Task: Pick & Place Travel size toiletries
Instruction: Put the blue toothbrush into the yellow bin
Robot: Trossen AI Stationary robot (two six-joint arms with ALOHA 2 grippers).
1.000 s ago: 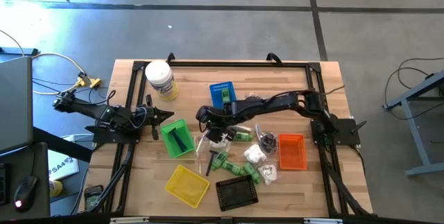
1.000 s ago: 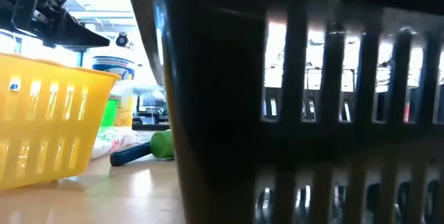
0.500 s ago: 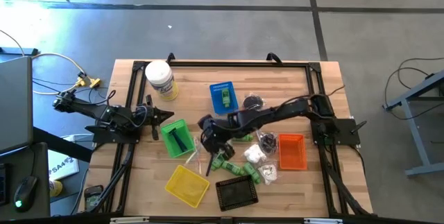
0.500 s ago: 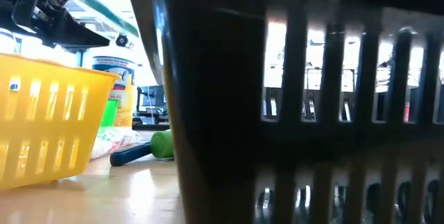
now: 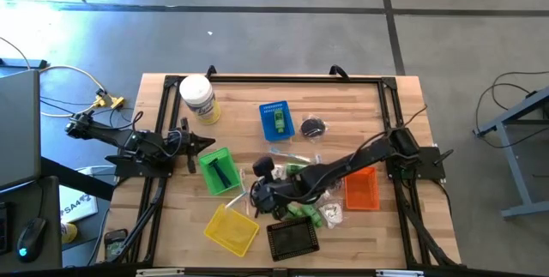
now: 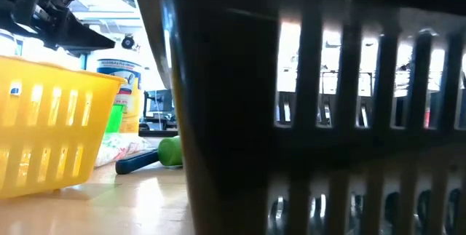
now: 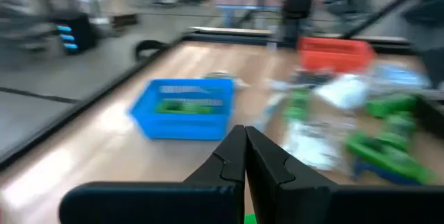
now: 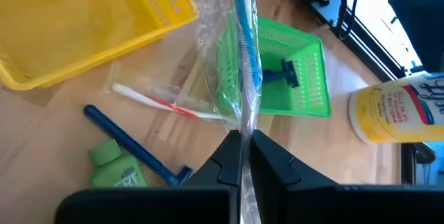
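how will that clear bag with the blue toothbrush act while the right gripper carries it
Probably floppy: the clear bag is thin crinkled film, pinched at one end by the right gripper, so it may sway. It looks light, holding only a slim blue toothbrush. The smooth film could slip, though the fingers seem shut tight on it.

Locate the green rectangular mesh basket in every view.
High view: green rectangular mesh basket, table's left half, beside the left claw.
Low view: not identifiable.
Left wrist view: not in it.
Right wrist view, beyond the right claw.
Shared landmark: yellow rectangular mesh basket.
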